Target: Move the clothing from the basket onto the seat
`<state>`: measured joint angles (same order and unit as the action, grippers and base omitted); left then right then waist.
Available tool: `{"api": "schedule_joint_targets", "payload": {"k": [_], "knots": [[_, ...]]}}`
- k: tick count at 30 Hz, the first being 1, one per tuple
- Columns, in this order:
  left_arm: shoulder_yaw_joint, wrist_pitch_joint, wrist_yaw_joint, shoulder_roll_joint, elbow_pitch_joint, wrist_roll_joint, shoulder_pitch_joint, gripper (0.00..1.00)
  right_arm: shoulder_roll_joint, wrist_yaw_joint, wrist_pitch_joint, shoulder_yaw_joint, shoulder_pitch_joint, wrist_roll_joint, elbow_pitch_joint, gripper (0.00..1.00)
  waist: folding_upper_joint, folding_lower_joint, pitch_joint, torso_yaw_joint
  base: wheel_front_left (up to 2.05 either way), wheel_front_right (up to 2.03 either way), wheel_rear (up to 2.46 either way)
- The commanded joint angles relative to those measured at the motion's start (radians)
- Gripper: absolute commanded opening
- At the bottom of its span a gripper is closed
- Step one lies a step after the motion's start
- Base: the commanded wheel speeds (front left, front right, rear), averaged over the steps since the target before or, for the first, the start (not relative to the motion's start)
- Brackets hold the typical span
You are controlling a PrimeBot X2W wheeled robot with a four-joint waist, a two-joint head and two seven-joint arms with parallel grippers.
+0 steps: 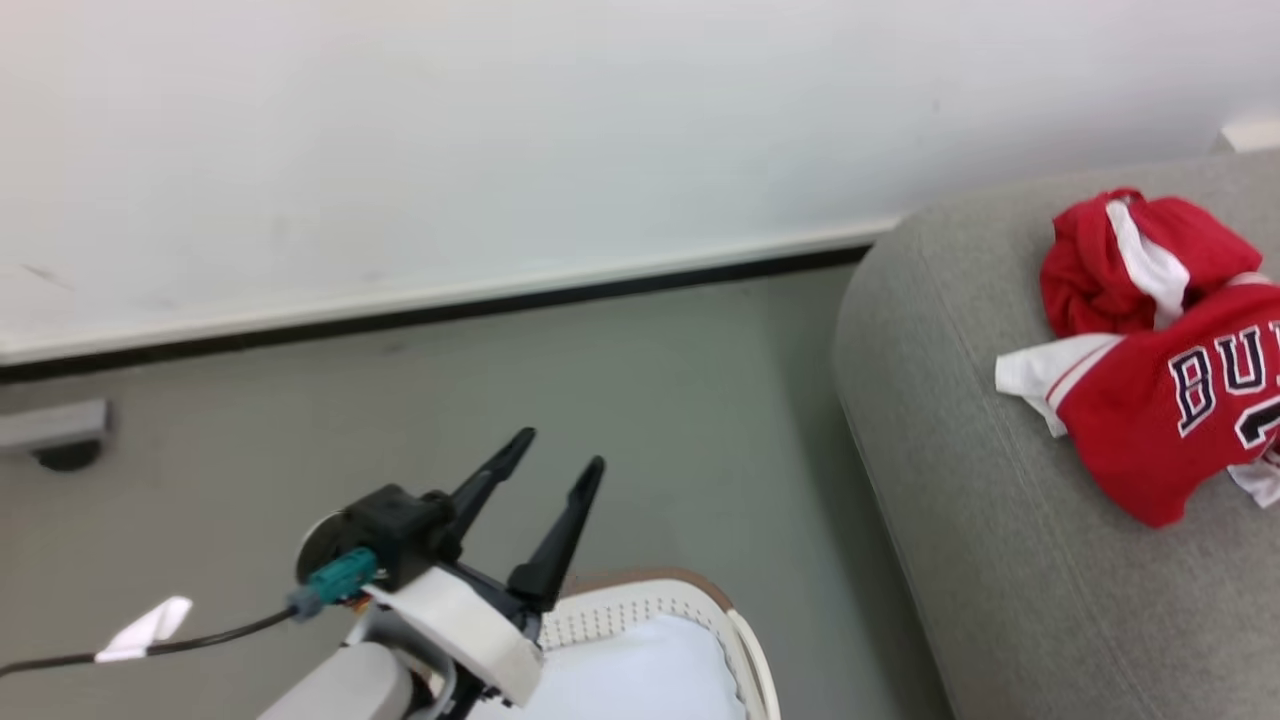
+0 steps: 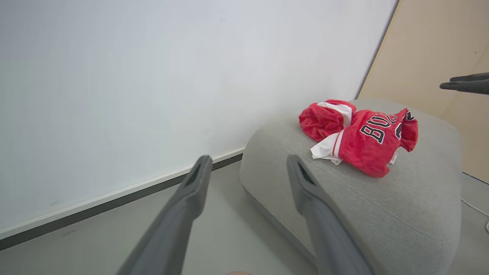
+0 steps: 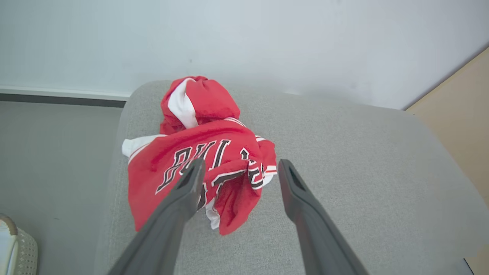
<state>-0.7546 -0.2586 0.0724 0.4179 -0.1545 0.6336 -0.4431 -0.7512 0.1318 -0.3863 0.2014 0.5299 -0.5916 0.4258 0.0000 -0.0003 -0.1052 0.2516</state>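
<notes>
A red jersey point(image 1: 1170, 420) with white trim and dark lettering lies crumpled on the grey seat point(image 1: 1000, 560). Behind it, touching it, sits a bunched red piece point(image 1: 1140, 250) with a broad white stripe. My right gripper point(image 3: 241, 162) hovers open well back from the jersey point(image 3: 183, 168) and high above the seat point(image 3: 363, 152), holding nothing. My left gripper point(image 1: 561, 449) is open and empty over the floor, above the white perforated basket point(image 1: 640, 600). The part of the basket's inside that shows looks plain white. In the left wrist view the left gripper point(image 2: 248, 158) points toward the seat point(image 2: 382, 214).
A grey floor point(image 1: 650, 400) runs between the basket and the seat, ending at a white wall with a dark baseboard point(image 1: 400, 315). A grey fixture point(image 1: 50, 430) sits at the far left. A tan panel point(image 2: 428, 49) stands behind the seat. A tagged cable point(image 1: 150, 625) trails from my left wrist.
</notes>
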Motion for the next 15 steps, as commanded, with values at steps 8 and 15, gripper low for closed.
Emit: {"api": "schedule_joint_targets", "payload": {"k": [8,15], "knots": [[0.150,-0.006,0.052,0.030,0.007,0.022,0.096,1.00,0.100,-0.002,0.113,-0.084,-0.092,0.015,-0.170,1.00,0.0000,0.0003,0.081,-0.084,0.00,0.00,0.00],[0.304,-0.006,0.094,0.018,0.026,-0.020,0.172,1.00,0.220,-0.002,0.226,-0.153,-0.177,0.103,-0.269,1.00,0.0000,0.0003,0.089,-0.118,0.00,0.00,0.00]]}}
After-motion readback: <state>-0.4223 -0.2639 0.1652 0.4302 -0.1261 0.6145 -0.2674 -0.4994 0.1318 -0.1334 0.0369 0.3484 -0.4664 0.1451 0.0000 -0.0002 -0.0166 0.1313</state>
